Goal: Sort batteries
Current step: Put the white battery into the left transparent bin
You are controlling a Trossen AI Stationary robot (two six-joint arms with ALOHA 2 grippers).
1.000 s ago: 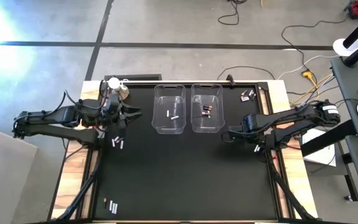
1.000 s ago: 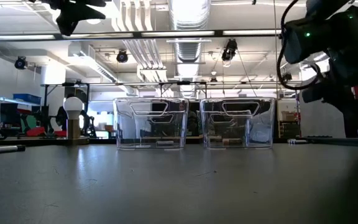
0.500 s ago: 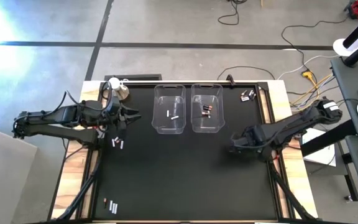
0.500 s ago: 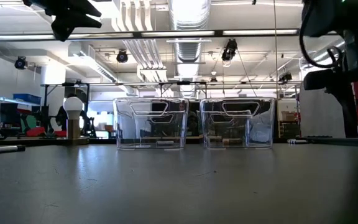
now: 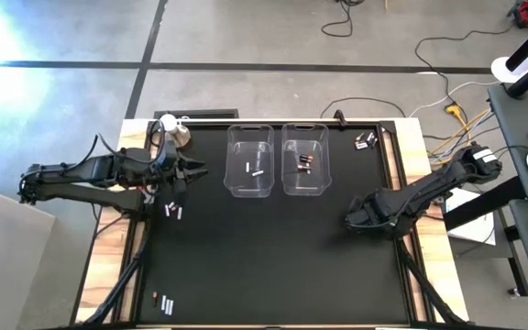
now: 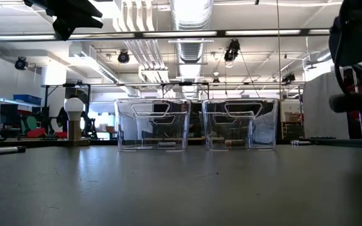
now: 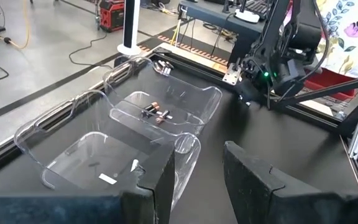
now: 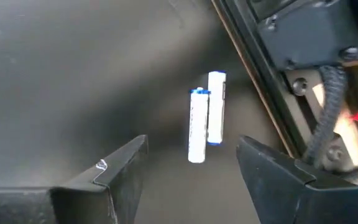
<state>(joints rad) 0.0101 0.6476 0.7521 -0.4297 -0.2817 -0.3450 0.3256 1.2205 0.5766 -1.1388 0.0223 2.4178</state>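
Note:
Two clear bins stand side by side at the far middle. The left bin (image 5: 250, 160) holds silvery-white batteries (image 7: 107, 178); the right bin (image 5: 305, 159) holds dark ones (image 7: 156, 114). Two white batteries (image 8: 205, 116) lie side by side on the black mat by the right edge. My right gripper (image 8: 192, 142) points down over them, open, one finger on each side, touching neither; the high view also shows this right gripper (image 5: 350, 223). My left gripper (image 5: 195, 170) hangs open above the mat, left of the bins, with nothing between its fingers (image 7: 160, 177).
More loose batteries lie at the far right (image 5: 367, 140), beside the left arm (image 5: 173, 210) and at the near left (image 5: 163, 302). A white light bulb stands in a holder at the far left corner. The table's right rail (image 8: 272, 25) runs close by the right gripper.
My right gripper has swung toward the table's near edge along the right side, sunk lower, and rolled at the wrist. In the low view it has gone off toward the picture's right edge.

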